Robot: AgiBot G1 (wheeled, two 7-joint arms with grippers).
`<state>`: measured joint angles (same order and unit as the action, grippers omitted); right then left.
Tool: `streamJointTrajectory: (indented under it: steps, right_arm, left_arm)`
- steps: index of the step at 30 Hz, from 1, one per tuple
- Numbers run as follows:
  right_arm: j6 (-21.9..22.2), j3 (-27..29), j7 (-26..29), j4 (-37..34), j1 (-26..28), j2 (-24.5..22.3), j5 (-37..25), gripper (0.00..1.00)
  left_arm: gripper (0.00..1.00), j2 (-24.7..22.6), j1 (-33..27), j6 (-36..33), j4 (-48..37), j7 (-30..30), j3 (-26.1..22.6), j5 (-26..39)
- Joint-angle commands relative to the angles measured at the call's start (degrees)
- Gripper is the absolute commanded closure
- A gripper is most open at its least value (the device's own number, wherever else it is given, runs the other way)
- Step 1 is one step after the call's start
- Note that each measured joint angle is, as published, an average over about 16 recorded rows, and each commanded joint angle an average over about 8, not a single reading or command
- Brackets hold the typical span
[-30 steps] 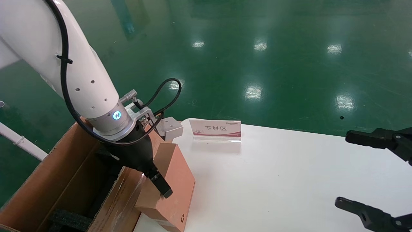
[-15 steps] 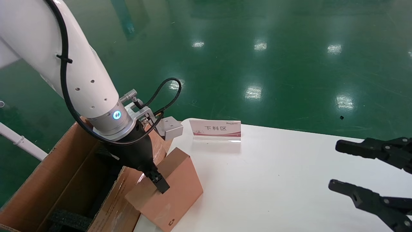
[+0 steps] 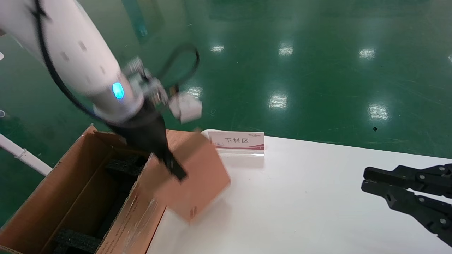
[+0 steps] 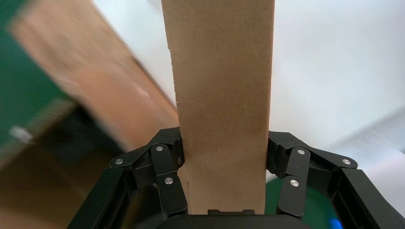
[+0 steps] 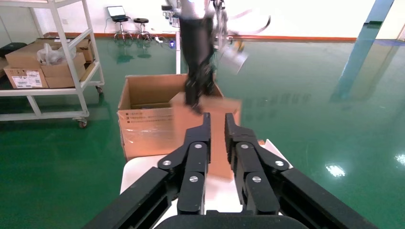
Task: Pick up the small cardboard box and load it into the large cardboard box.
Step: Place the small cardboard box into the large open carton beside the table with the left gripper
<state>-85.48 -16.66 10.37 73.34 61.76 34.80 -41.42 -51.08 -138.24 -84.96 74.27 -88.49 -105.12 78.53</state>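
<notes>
Lifting: the left gripper (image 3: 176,171) has raised the small box (image 3: 197,176) off the table (image 3: 317,197); a second ago that box leaned on its lower edge against the carton's flap, and now it hangs tilted in the air with its lower corner just above the white top.
Left gripper: jaws closed on the small box, one finger on each broad face, as the left wrist view shows with the narrow tan side (image 4: 222,95) running straight out between the pads (image 4: 167,167).
Small box position: clamped in the left gripper, beside and slightly above the carton's taped flap (image 3: 136,218), not yet over the opening.
Meaning for the task: the pick looks done; my judgement is that the carry across the flap and the lowering into the carton remain.
Large box (image 3: 53,197): below and to the outer side of the left gripper, flaps open, black foam (image 3: 76,240) visible at the near end and more foam (image 3: 127,165) deeper in; no small box inside.
Right gripper (image 3: 367,180): has drawn its fingers together since a second ago, now nearly closed on nothing, hovering over the table well apart from the work.
Sign (image 3: 237,141): stands on the table just beyond the held box, apart from it.
</notes>
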Motion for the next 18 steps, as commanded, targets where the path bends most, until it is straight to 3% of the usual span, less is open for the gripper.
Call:
streamJointTrajectory:
  steps: [1,8,12,13,18]
  right_arm:
    - [0.0,-0.01,0.0,0.0,0.0,0.0,0.0,1.0]
    - [0.01,-0.03,-0.02,-0.01,0.01,-0.01,0.02,1.0]
    - [0.01,-0.05,-0.02,-0.01,0.02,-0.02,0.03,1.0]
    - [0.01,-0.05,-0.03,-0.01,0.02,-0.02,0.03,0.93]
    - [0.02,-0.07,-0.03,-0.01,0.02,-0.02,0.04,0.31]
  left_arm:
    - [1.0,-0.01,-2.3,-0.28,-0.38,0.83,0.69,0.88]
    - [1.0,-0.51,-12.25,-4.23,-5.27,4.15,2.51,2.64]
    - [1.0,-0.64,-16.87,-5.93,-7.44,5.18,0.59,2.51]
    - [1.0,-0.63,-17.94,-6.16,-7.79,5.39,-0.4,2.2]
    - [1.0,-0.95,-23.42,-6.72,-8.38,7.09,-7.9,-0.75]
